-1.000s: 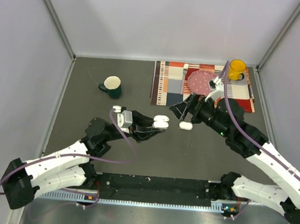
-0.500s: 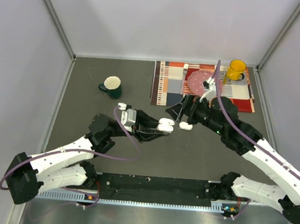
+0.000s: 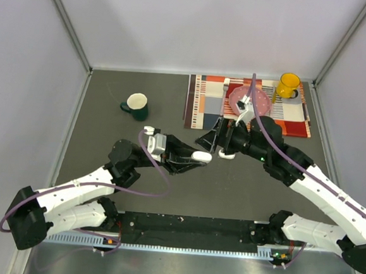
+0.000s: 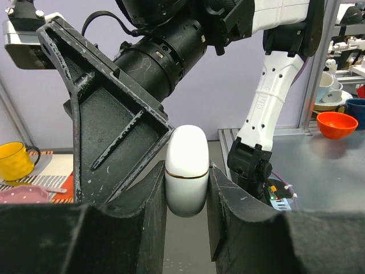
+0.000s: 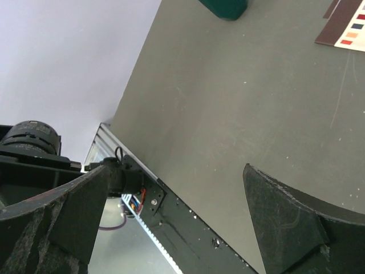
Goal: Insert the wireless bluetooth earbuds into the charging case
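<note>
Pinching left gripper [image 4: 186, 178] holds charging case [image 4: 186, 151]; case closed.

- A dark grey bench [image 3: 111, 87] fills the enclosure, its surface matte and lightly scuffed.
- Pale lilac-grey walls [image 3: 198, 24] stand at 9, 12 and 3 o'clock, with metal posts [image 3: 65, 20] in the far corners.
- A ribbed metal rail [image 3: 187, 246] runs along 6 o'clock.
- The light is soft and even.

Overhead looks down; wrist cameras close, sharing table [image 5: 228, 85]
</note>
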`<state>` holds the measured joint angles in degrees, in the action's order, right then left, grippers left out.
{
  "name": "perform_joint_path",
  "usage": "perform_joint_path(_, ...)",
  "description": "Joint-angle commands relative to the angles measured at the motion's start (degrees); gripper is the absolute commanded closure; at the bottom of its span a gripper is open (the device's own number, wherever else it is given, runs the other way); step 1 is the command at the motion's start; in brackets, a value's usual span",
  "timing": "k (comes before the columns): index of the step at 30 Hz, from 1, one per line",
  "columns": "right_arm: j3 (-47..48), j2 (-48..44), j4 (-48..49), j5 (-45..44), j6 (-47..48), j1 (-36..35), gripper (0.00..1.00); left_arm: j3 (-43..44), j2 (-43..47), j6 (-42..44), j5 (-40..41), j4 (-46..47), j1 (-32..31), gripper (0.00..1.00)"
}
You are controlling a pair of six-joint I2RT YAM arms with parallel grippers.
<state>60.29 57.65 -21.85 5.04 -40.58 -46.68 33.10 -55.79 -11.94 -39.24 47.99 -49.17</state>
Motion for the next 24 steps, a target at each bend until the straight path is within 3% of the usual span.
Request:
perform_joint_path(1, -0.6, -1.2, 2.8, 5.4, 0.6, 0.4, 0.01, 0.5, 0.0, 0.7, 2.7, 1.4, -0.1, 1.00)
perform_joint_path(8, -3.1, -5.0, 0.7, 5.7, 0.2, 0.2, 0.01, 0.6, -1.2, 0.3, 6.7, 1.6, -0.1, 1.00)
perform_joint_path(13, -6.0, -10.6, -1.4, -2.0, -2.2, 0.2, 0.01, 0.1, -2.3, -1.9, 10.3, 0.5, 0.0, 1.00)
perform_joint_path(21, -9.8, -18.5, -6.3, -19.2, -8.5, 0.2, 0.01, 1.0, -5.0, -3.4, 9.2, 1.4, 0.1, 1.00)
perform_joint_path(24, -10.5, -21.3, -6.8, -22.0, -10.6, 0.2, 0.01, 0.8, -5.2, -3.3, 8.7, 2.3, 0.0, 1.00)
